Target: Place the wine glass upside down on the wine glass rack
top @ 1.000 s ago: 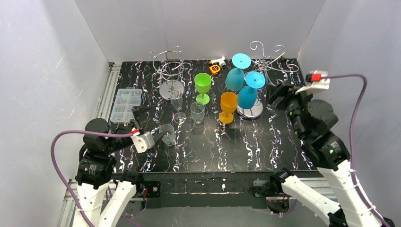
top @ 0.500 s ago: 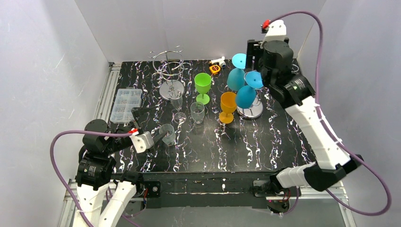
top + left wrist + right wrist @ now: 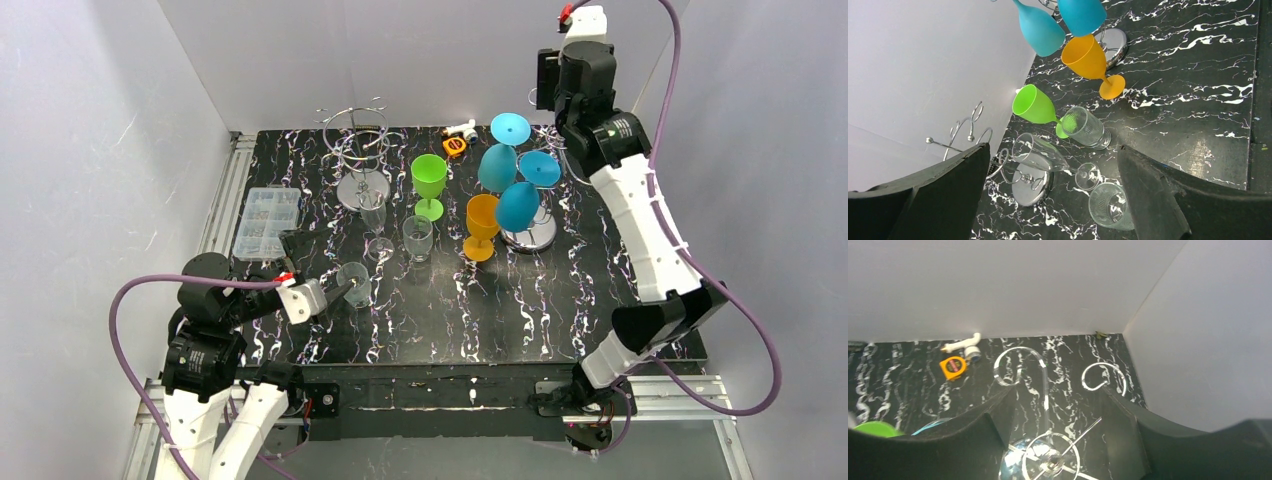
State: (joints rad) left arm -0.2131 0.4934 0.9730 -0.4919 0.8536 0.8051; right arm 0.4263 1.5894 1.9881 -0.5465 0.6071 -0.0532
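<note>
Looking down from above, two opaque blue wine glasses [image 3: 497, 167] are hanging bowl-down on the right-hand wire rack [image 3: 535, 238], and an orange wine glass [image 3: 482, 222] is standing upright just left of the rack's round base. The right gripper [image 3: 548, 85] is hovering high over the rack's far side and the left gripper [image 3: 330, 258] is held high above the table at the near left. The left wrist view is framing clear glasses between wide-spread, empty fingers, with the orange glass farther off, while the right wrist view is showing parted jaws holding nothing above the rack's silver curls.
</note>
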